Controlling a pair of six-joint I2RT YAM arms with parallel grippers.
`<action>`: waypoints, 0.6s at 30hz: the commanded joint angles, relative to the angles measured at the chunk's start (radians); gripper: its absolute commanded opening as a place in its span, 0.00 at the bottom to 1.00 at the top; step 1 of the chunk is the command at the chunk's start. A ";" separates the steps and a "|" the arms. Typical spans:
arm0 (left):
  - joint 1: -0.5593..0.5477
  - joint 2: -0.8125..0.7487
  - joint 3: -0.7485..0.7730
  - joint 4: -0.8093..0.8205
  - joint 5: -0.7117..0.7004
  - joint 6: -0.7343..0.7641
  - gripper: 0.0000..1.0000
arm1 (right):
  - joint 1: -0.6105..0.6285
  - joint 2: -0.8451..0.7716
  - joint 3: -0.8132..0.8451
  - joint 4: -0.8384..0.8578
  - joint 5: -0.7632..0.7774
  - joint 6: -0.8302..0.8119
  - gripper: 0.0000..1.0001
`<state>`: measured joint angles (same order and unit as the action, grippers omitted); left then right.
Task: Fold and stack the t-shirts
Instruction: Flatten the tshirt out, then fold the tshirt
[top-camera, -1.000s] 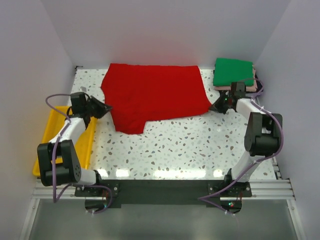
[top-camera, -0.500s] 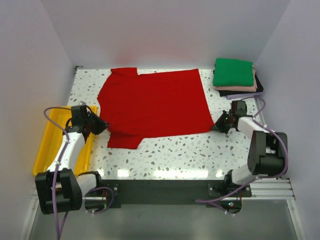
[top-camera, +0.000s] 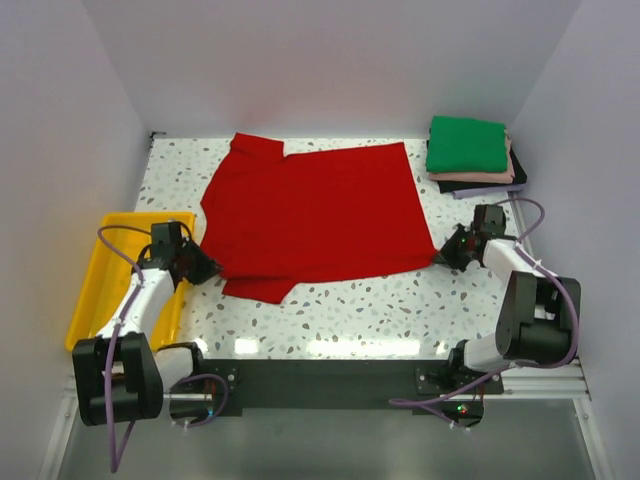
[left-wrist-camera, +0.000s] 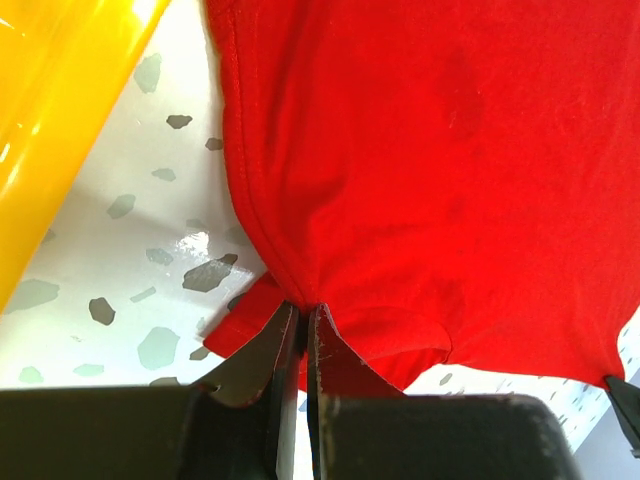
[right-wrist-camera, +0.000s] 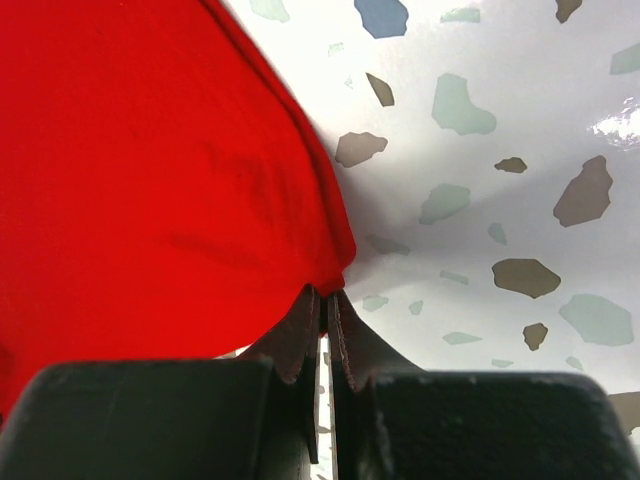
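Holding is confirmed on both sides. The left gripper (top-camera: 208, 268) is clamped on the red t-shirt (top-camera: 310, 215) at its 8 o'clock corner, close to the near sleeve. The right gripper (top-camera: 445, 255) is clamped on the 4 o'clock hem corner. In both wrist views the jaws are seen closed to a slit with red cloth pinched at the tips: left gripper (left-wrist-camera: 300, 322), right gripper (right-wrist-camera: 325, 300).

Key relation: the shirt is spread on the table (top-camera: 400, 300) and lies toward 12 o'clock from both grippers, so its near edge is strung between them. The long axis, collar to hem, runs 9 to 3 o'clock. Sleeves are seen at 11 and 7 o'clock, so the collar end is judged to be on the left arm's side. Neither arm is nearer; one end is held by each.

The folded stack (top-camera: 480, 182), green t-shirt (top-camera: 467, 145) on top, sits at 2 o'clock of the shirt, near the right arm and well apart from the left. Final placement is therefore judged to suit the right arm. The yellow tray (top-camera: 100, 290) is just beside the left gripper, at its 9 o'clock.

Versus a second ago:
- The near edge has been drawn toward 6 o'clock, both grippers with it.
- The 11 o'clock sleeve, hidden then, is now laid out.
- The cloth is flatter.
- Stack and tray are unchanged.

Next step is judged to be either a let-go, leaving the shirt flat, or a lift of the near edge over toward 12 o'clock for the first fold.
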<state>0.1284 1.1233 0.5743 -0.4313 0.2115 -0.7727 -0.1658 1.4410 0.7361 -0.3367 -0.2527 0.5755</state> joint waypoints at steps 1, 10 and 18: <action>-0.012 0.003 0.009 0.031 -0.009 0.024 0.00 | -0.005 0.010 0.008 0.019 -0.011 -0.006 0.00; -0.012 0.127 0.160 0.045 0.012 0.032 0.00 | -0.005 0.085 0.164 0.028 -0.065 0.029 0.00; -0.012 0.309 0.315 0.071 0.025 0.021 0.00 | -0.003 0.228 0.302 0.050 -0.100 0.067 0.00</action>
<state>0.1219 1.3712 0.8139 -0.4023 0.2184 -0.7643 -0.1658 1.6238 0.9771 -0.3187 -0.3172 0.6147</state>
